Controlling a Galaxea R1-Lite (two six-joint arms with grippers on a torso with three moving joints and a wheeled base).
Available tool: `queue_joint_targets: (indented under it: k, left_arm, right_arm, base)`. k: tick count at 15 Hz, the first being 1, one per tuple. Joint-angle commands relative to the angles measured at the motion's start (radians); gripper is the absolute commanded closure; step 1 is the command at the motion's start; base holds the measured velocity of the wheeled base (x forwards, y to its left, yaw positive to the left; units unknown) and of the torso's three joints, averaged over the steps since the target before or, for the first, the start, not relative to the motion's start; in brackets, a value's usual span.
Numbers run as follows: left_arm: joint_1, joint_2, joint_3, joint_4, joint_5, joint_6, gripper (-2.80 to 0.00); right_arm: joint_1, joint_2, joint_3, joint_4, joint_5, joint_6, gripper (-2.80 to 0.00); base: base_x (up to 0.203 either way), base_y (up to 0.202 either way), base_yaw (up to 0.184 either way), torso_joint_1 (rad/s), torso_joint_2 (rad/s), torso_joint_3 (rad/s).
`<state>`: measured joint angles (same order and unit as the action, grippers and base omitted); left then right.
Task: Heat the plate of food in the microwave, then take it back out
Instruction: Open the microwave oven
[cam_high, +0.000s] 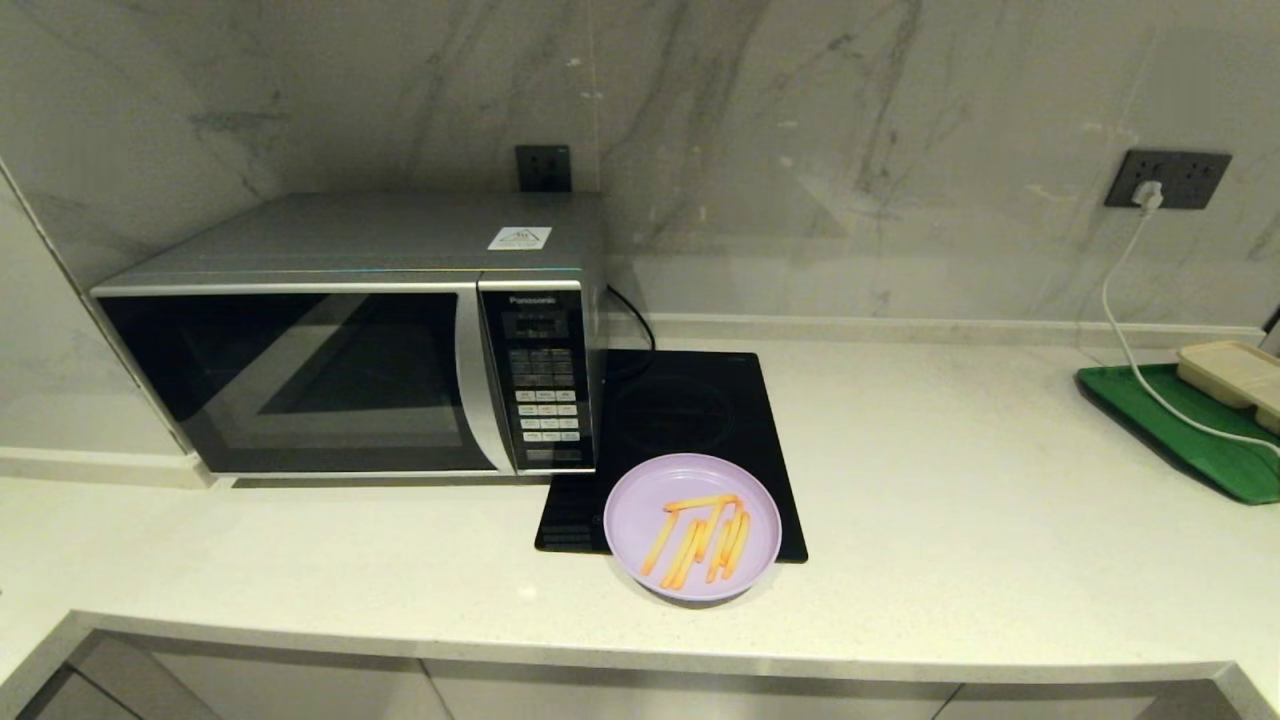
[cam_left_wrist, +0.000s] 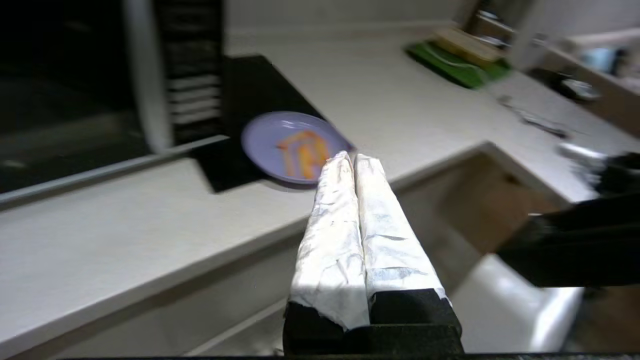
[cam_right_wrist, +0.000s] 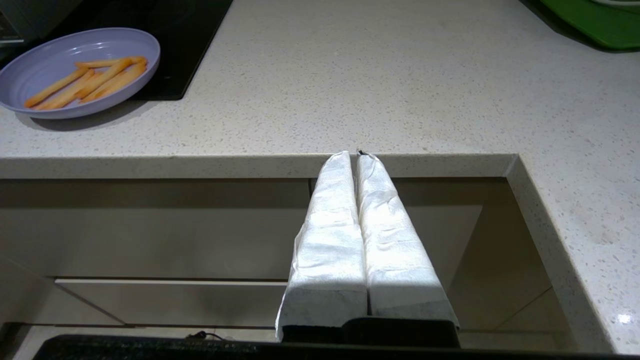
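left gripper (cam_left_wrist: 354, 159) pinched together, empty, plate of fries (cam_left_wrist: 294, 146) just ahead past fingertips, Panasonic microwave (cam_high: 360, 335) door closed. right gripper (cam_right_wrist: 354, 156) together too, parked below counter edge. risk: closed fingers probably shove plate.

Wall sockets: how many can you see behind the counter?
2: one dark socket just above the microwave; another at far right, a white plug in it. More may be hidden.
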<state>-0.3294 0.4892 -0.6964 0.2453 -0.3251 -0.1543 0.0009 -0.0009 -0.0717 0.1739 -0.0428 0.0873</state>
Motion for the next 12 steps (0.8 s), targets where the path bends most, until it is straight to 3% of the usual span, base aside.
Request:
queue_joint_targets:
  k: [1, 3, 5, 8, 10, 12]
  left_arm:
    - [-0.147, 0.285, -0.057, -0.024, -0.040, -0.086, 0.00]
    - [-0.182, 0.401, -0.073, -0.049, -0.157, -0.125, 0.00]
    - [-0.175, 0.510, -0.120, -0.078, -0.210, -0.136, 0.00]
    - [-0.015, 0.687, -0.299, -0.120, -0.261, -0.124, 0.00]
    - [0.114, 0.807, -0.352, -0.128, -0.317, -0.077, 0.00]
    - [0.273, 0.890, -0.349, -0.129, -0.473, 0.017, 0.00]
  right_arm:
    - [0.001, 0.001, 0.000, 0.001, 0.000, 0.000, 0.00]
    - [0.001, 0.001, 0.000, 0.002, 0.000, 0.000, 0.00]
    - [0.001, 0.001, 0.000, 0.002, 0.000, 0.000, 0.00]
    - [0.001, 0.001, 0.000, 0.001, 0.000, 0.000, 0.00]
    - [0.001, 0.001, 0.000, 0.001, 0.000, 0.000, 0.00]
    - [0.001, 0.001, 0.000, 0.001, 0.000, 0.002, 0.00]
  base:
    - [0.000, 0.000, 0.000, 0.000, 0.00, 0.000]
    - [0.000, 0.000, 0.000, 0.000, 0.00, 0.000]
    - [0.000, 0.000, 0.000, 0.000, 0.00, 0.000]
    - [0.000, 0.000, 0.000, 0.000, 0.00, 0.000]
    - [0.000, 0.000, 0.000, 0.000, 0.00, 0.000]
    - [0.000, 0.000, 0.000, 0.000, 0.00, 0.000]
